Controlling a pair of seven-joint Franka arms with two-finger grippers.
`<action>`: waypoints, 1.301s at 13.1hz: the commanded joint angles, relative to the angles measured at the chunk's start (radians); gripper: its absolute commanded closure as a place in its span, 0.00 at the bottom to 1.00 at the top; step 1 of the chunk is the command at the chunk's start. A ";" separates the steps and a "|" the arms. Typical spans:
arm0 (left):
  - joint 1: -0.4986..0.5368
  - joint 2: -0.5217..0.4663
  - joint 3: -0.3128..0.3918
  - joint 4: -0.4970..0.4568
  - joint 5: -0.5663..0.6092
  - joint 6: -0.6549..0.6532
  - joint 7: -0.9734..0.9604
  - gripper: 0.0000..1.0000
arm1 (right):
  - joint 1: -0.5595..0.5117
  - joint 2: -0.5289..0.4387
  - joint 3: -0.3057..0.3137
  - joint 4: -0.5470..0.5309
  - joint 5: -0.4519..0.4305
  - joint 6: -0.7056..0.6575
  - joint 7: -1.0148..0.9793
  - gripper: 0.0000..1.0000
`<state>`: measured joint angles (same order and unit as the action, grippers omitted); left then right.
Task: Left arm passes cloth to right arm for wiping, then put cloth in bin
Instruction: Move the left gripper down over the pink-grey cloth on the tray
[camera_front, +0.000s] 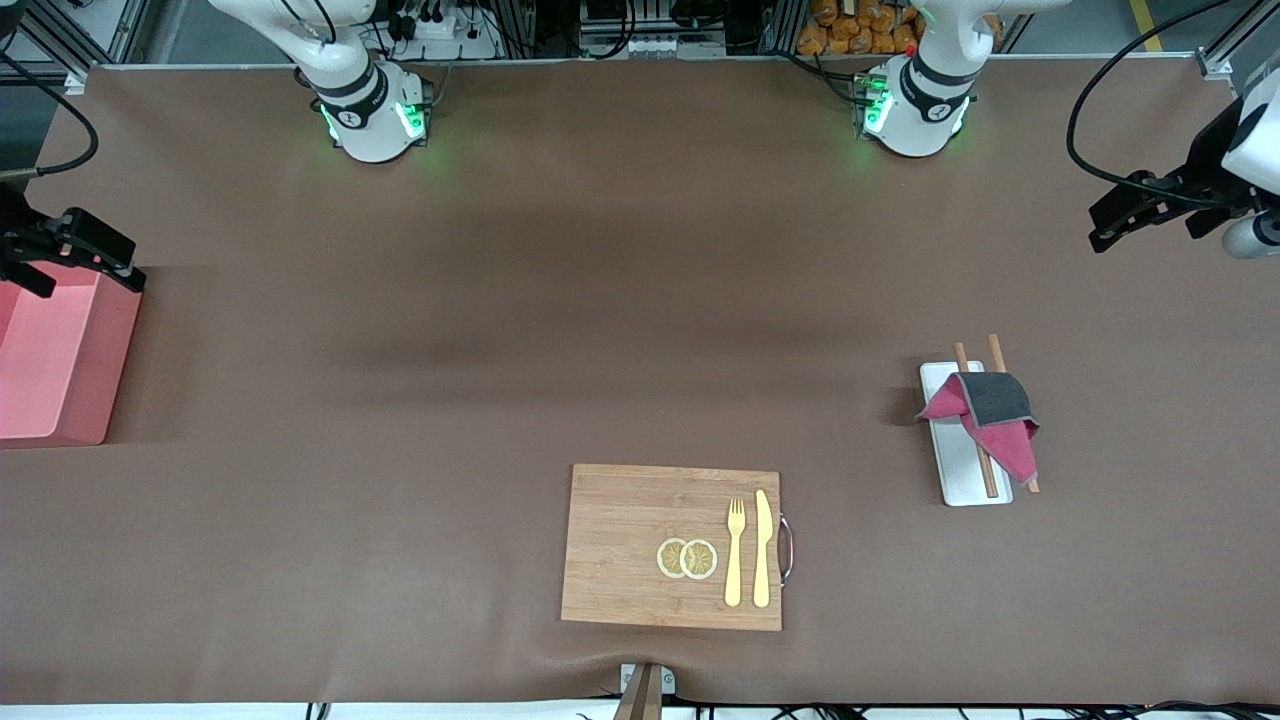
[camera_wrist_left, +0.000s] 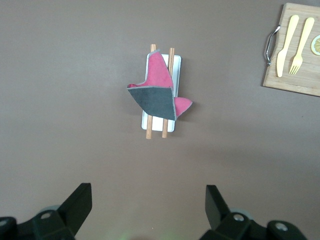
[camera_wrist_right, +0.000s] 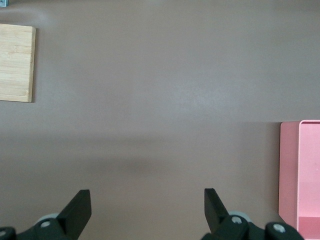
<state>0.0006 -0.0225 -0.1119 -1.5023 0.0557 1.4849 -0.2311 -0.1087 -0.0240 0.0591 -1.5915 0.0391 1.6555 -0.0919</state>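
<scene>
The cloth (camera_front: 985, 415), crimson with a dark grey face folded over, lies draped on a white tray (camera_front: 960, 480) and two wooden chopsticks (camera_front: 985, 470), toward the left arm's end of the table. In the left wrist view the cloth (camera_wrist_left: 157, 95) lies well apart from my left gripper (camera_wrist_left: 148, 200), which is open and empty. That left gripper (camera_front: 1120, 218) hangs over bare table at its own end. The pink bin (camera_front: 50, 360) stands at the right arm's end. My right gripper (camera_front: 70, 262) hovers high over bare table, open and empty (camera_wrist_right: 147, 202), beside the bin (camera_wrist_right: 295, 170).
A wooden cutting board (camera_front: 640, 545) lies near the front camera mid-table, carrying a yellow fork (camera_front: 735, 550), a knife (camera_front: 762, 548) and two lemon slices (camera_front: 687, 558). Brown mat covers the table between board, tray and bin.
</scene>
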 joint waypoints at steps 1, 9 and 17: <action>-0.010 -0.013 0.009 -0.001 0.013 -0.005 0.001 0.00 | 0.001 -0.007 0.008 0.001 -0.015 -0.009 0.017 0.00; 0.006 0.056 0.003 0.005 -0.008 0.006 0.029 0.00 | 0.007 -0.002 0.008 -0.005 -0.018 -0.009 0.021 0.00; 0.053 0.102 0.008 -0.433 -0.005 0.624 0.042 0.00 | 0.021 0.001 0.008 -0.010 -0.019 -0.017 0.035 0.00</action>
<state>0.0359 0.0727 -0.1030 -1.8361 0.0545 1.9758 -0.2028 -0.0956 -0.0189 0.0676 -1.5962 0.0389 1.6461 -0.0802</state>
